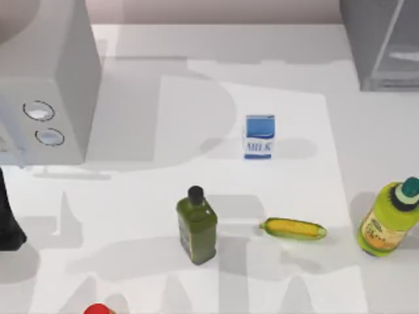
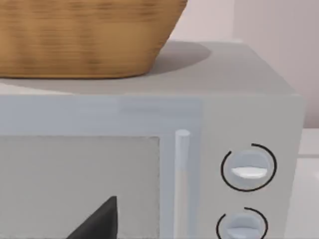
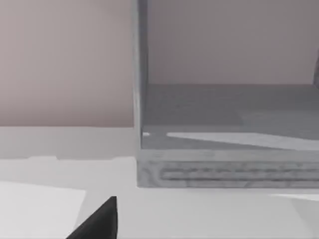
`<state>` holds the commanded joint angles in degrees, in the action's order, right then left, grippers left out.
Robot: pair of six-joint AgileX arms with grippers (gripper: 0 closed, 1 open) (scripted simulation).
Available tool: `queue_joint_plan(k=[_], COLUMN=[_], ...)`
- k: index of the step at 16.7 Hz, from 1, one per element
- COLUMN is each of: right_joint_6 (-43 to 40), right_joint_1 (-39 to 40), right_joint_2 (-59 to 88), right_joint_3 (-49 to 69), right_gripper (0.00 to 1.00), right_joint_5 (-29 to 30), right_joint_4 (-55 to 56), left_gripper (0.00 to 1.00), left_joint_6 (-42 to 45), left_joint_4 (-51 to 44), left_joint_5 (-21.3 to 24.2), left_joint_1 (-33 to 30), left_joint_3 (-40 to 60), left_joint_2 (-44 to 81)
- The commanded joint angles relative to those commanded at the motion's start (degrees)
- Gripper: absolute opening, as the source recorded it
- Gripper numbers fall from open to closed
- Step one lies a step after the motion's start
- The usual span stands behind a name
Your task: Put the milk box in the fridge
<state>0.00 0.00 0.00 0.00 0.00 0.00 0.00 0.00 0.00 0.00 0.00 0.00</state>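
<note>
The milk box (image 1: 260, 136), a small white carton with a blue top and blue lettering, stands upright near the middle of the table, with no gripper near it. The fridge (image 1: 380, 46) is the dark-grey cabinet at the back right corner. In the right wrist view the fridge (image 3: 224, 114) faces me with its pale inside showing, and a dark part of my right gripper (image 3: 99, 221) sits low in front of it. My left arm (image 1: 8, 216) is a dark shape at the table's left edge. A dark part of my left gripper (image 2: 99, 221) faces the light-grey box.
A light-grey box with two round dials (image 1: 46, 85) stands at the back left, with a wicker basket (image 2: 84, 35) on top. Nearer the front are a dark-green square bottle (image 1: 196, 226), a corn cob (image 1: 293, 228), a yellow-green bottle (image 1: 389, 219) and a red object (image 1: 98, 309).
</note>
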Motion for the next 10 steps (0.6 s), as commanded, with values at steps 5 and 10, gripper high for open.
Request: queue_joint_plan(k=[5,10], right_joint_6=[1.1,5.6], right_joint_1=[0.4,3.5], right_joint_2=[2.3,15.1], right_joint_3=[1.7,9.5], right_gripper=[1.00,1.00], right_joint_5=[1.5,8.7], right_joint_4=[0.9,6.4], left_gripper=[1.00,1.00], left_joint_6=[0.0,0.0], left_joint_4=[0.0,0.0], left_joint_5=[0.0,0.0], left_joint_1=[0.0,0.0], left_joint_3=[0.0,0.0], left_joint_2=[0.0,0.0])
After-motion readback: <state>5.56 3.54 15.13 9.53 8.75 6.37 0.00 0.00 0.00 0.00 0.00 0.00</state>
